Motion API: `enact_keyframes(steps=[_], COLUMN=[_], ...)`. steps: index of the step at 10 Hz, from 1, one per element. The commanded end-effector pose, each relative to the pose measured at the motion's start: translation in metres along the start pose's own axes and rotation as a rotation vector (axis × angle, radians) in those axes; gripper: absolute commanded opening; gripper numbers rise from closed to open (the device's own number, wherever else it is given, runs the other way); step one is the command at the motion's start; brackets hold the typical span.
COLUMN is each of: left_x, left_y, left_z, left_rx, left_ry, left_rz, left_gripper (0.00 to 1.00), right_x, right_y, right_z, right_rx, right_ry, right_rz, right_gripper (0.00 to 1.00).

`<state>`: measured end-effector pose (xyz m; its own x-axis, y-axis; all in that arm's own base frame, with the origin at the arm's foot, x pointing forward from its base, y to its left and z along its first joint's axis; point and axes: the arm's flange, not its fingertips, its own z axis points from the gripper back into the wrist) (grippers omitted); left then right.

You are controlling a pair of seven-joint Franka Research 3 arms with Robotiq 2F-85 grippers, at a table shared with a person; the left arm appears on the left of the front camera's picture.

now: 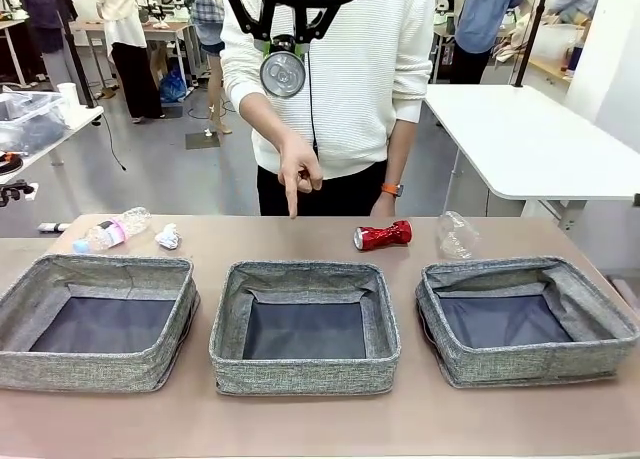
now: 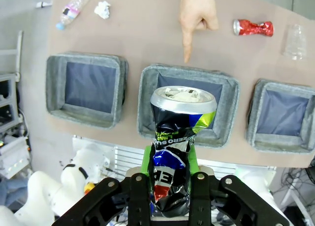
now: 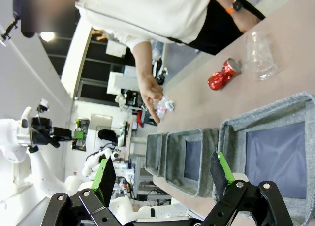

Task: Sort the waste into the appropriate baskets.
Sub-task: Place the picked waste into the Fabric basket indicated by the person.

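Note:
My left gripper [image 1: 283, 57] hangs high over the table's far side, shut on a dark printed can [image 1: 283, 74]. From the left wrist view the crushed can [image 2: 179, 142] sits between the fingers of the left gripper [image 2: 170, 189], above the middle basket [image 2: 147, 105]. A person's hand [image 1: 295, 174] points down at the middle basket [image 1: 305, 272]. A left basket [image 1: 100, 267] and a right basket [image 1: 500, 272] flank it. My right gripper [image 3: 165, 174] stands open off to the side of the right basket [image 3: 266, 113], nothing between its pads.
Along the far edge lie a pink-labelled bottle [image 1: 112, 231], a white paper wad [image 1: 167, 238], a crushed red can [image 1: 383, 236] and a clear cup [image 1: 457, 235]. The person stands close behind the table. A white table [image 1: 530, 139] is at the back right.

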<state>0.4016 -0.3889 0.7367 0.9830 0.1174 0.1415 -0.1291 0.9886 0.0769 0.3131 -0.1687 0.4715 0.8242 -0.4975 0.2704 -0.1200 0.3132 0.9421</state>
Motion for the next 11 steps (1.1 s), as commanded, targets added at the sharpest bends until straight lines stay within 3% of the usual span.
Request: enact_keyframes(steps=[1, 3, 4, 5, 7, 8, 11], left_x=[-0.047, -0.081, -0.087, -0.088, -0.076, -0.077, -0.074], left_y=[0.005, 0.002, -0.009, -0.026, -0.039, -0.04, -0.039], left_z=[-0.069, -0.152, -0.194, -0.231, -0.282, -0.286, -0.281], left_rx=[0.006, -0.054, -0.015, -0.063, -0.085, -0.107, -0.124], left_ry=[-0.021, 0.073, 0.092, 0.114, 0.124, 0.154, 0.12], left_rz=[-0.045, -0.119, -0.036, -0.142, -0.109, -0.1, -0.1], left_gripper=[0.3, 0.3, 0.3, 0.3, 0.3, 0.3, 0.3], right_x=[0.002, 0.002, 0.002, 0.002, 0.002, 0.002, 0.002], right_y=[0.0, 0.0, 0.0, 0.0, 0.0, 0.0, 0.0], right_z=[-0.002, -0.002, -0.002, -0.002, -0.002, -0.002, -0.002], right_rx=[0.023, 0.023, 0.023, 0.023, 0.023, 0.023, 0.023], right_ry=[-0.016, -0.016, -0.016, -0.016, -0.016, -0.016, -0.016], right_rz=[0.026, 0.026, 0.026, 0.026, 0.026, 0.026, 0.026], right_gripper=[1.0, 1.0, 1.0, 1.0, 1.0, 1.0, 1.0])
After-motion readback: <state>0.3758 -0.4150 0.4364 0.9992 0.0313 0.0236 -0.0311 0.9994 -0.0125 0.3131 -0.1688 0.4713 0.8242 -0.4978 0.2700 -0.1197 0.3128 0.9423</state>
